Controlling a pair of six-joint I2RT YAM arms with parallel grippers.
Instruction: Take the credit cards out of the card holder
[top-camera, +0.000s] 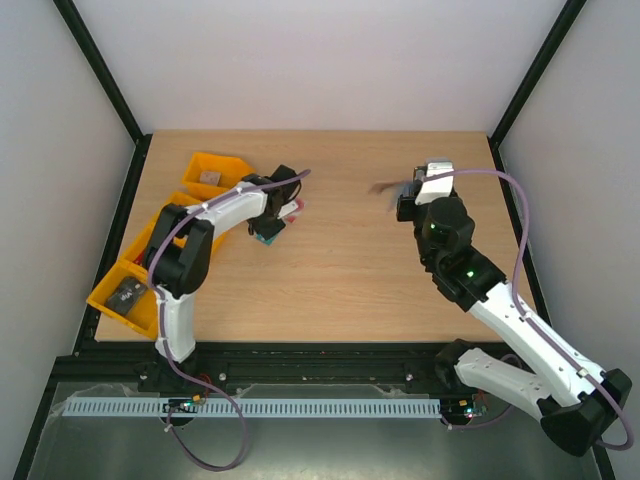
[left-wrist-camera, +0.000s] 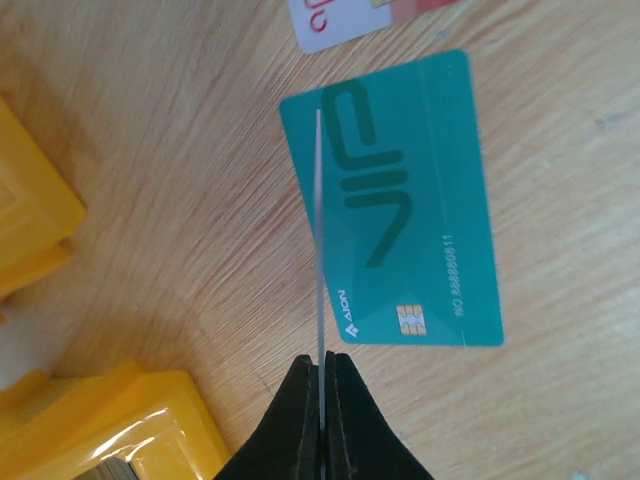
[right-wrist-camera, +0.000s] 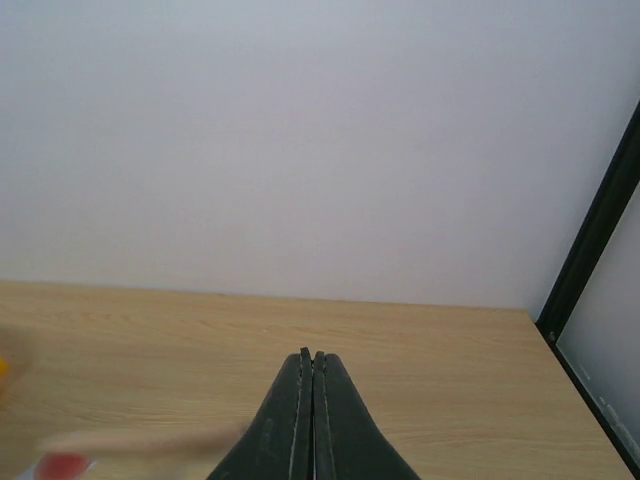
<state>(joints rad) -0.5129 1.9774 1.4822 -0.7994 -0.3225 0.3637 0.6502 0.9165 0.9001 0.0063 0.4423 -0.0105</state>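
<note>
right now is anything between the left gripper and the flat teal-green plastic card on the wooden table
Yes: the left gripper is shut on a thin pale sheet, seen edge-on, which crosses in front of the teal-green card. Nothing else covers it; the white card with a red mark lies apart.

Looks like a robotics lab cell: wooden table (top-camera: 340, 280) boxed in by white panels (top-camera: 320, 60) and black frame posts (top-camera: 100, 65).
</note>
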